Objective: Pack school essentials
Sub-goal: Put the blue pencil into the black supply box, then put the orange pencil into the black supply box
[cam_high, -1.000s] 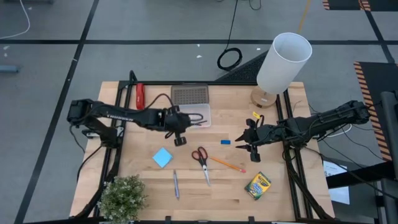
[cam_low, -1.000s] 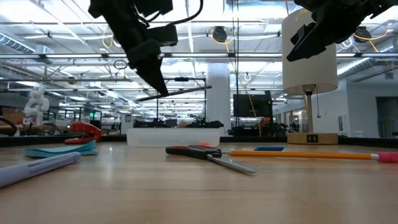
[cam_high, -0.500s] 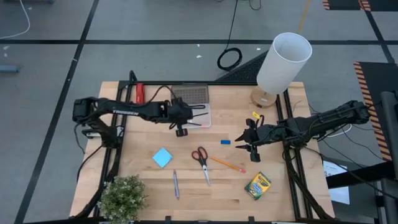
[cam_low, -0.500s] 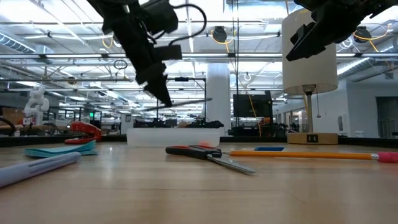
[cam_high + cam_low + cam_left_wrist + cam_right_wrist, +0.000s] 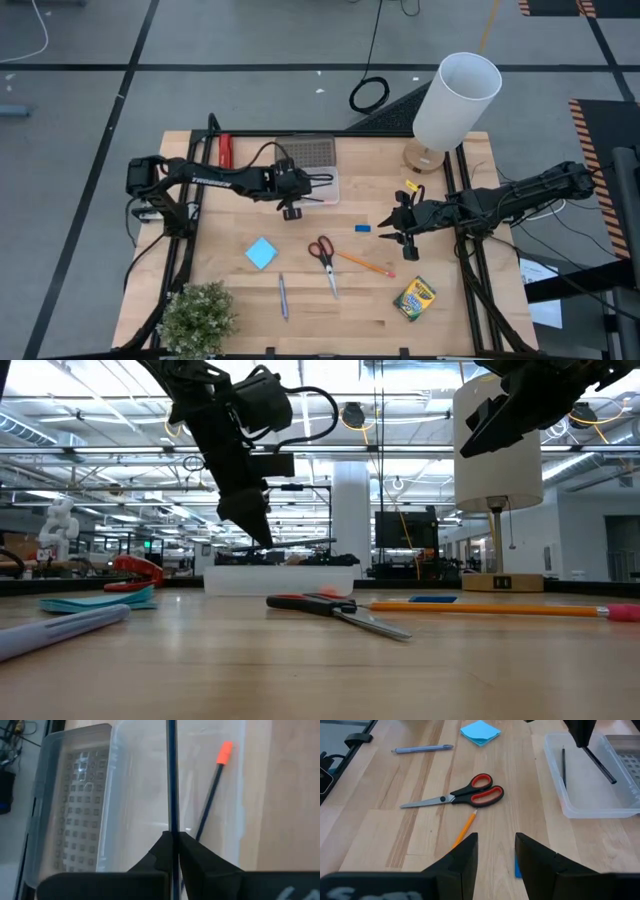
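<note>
Left hand over the clear plastic case
It clamps a thin dark pencil above the case, where an orange-capped dark pencil lies; the right hand, fingers apart, hovers above the wooden tabletop.

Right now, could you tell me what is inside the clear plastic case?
The clear case holds a dark pencil with an orange tip, lying loose. The left claw, shut on a second dark pencil, hangs above the case. The claw covers part of the case floor.
</note>
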Robot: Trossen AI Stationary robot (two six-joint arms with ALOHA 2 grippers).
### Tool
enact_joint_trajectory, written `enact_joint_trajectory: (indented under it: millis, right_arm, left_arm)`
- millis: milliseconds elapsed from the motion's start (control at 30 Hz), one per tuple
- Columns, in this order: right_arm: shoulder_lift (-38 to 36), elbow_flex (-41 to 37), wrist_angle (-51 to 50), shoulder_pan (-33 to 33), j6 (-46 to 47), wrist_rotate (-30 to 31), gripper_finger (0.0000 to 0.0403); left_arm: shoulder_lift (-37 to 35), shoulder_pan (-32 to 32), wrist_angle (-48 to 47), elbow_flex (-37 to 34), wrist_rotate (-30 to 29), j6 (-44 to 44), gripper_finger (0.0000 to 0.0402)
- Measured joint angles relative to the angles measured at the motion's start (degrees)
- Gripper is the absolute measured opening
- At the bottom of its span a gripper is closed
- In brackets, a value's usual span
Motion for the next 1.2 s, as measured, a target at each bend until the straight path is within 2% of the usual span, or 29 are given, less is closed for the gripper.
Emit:
enact_joint_trajectory:
  millis: [333,567,700,1033,1200]
  right_arm:
    - [0.0,0.0,0.0,0.0,0.1,0.0,0.0125]
    - [0.0,0.0,0.0,0.0,0.1,0.0,0.0125]
    - [0.0,0.0,0.0,0.0,0.0,0.0,0.0125]
    - [0.0,0.0,0.0,0.0,0.0,0.0,0.0125]
    - [0.0,0.0,0.0,0.0,1.6,0.0,0.0125]
  left_arm:
    - [0.0,0.0,-0.1,0.0,-0.1,-1.7,0.0024]
    - [0.0,-0.1,-1.2,0.0,0.1,-4.4,0.0068]
    - [0.0,-0.2,-1.2,0.0,2.8,-4.4,0.0085]
    - [0.0,-0.2,-0.6,0.0,3.0,-5.8,0.0088]
    - [-0.4,-0.2,-0.9,0.0,3.3,-11.1,0.0088]
